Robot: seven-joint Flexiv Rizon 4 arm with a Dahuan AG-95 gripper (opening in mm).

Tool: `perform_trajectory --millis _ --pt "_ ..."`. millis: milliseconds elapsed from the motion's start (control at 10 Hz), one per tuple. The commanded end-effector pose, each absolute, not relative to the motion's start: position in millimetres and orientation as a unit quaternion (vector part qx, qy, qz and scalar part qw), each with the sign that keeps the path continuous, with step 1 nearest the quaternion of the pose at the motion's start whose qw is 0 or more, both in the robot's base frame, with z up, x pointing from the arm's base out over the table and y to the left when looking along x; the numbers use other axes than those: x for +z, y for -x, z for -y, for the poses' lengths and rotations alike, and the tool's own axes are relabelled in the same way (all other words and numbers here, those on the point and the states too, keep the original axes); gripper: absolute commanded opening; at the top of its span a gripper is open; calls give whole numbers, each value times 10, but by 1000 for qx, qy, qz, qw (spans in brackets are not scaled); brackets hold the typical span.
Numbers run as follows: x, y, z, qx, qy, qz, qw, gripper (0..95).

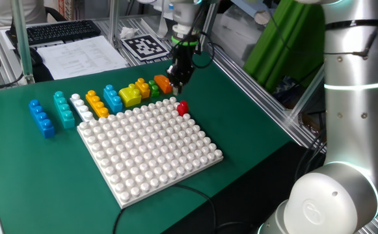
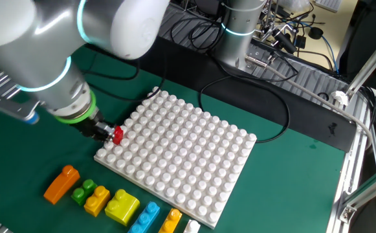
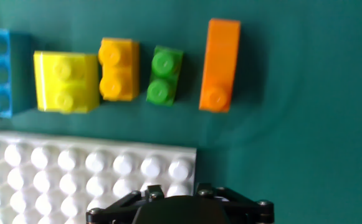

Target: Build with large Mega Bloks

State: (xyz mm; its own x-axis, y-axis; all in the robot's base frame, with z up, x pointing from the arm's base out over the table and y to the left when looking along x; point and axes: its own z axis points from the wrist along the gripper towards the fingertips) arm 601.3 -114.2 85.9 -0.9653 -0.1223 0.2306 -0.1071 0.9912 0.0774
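White baseplate [image 1: 151, 148] on green table [image 1: 254, 136], blocks [image 1: 129, 95] alongside.

Two fixed views face the baseplate [image 1: 151, 146] oppositely; hand view looks down.

Green tabletop [image 1: 254, 123] carries a white baseplate [image 1: 151, 148]. Beside its far edge, a row of loose bricks lies directly on the tabletop: blue [image 1: 41, 117], teal [image 1: 63, 108], white [image 1: 80, 107], yellow [image 1: 129, 95], green [image 1: 154, 87], orange [image 1: 162, 83]. Papers [image 1: 78, 55] lie beyond.
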Motion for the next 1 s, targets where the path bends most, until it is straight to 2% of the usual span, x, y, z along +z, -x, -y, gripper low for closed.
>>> perform_trajectory --millis 100,700,1000 --pt "869 -5896 1096 -35 -51 990 123 0" --pt "855 -5829 1098 -28 -62 990 126 0" --pt "756 -5805 1255 -30 -80 989 123 0"
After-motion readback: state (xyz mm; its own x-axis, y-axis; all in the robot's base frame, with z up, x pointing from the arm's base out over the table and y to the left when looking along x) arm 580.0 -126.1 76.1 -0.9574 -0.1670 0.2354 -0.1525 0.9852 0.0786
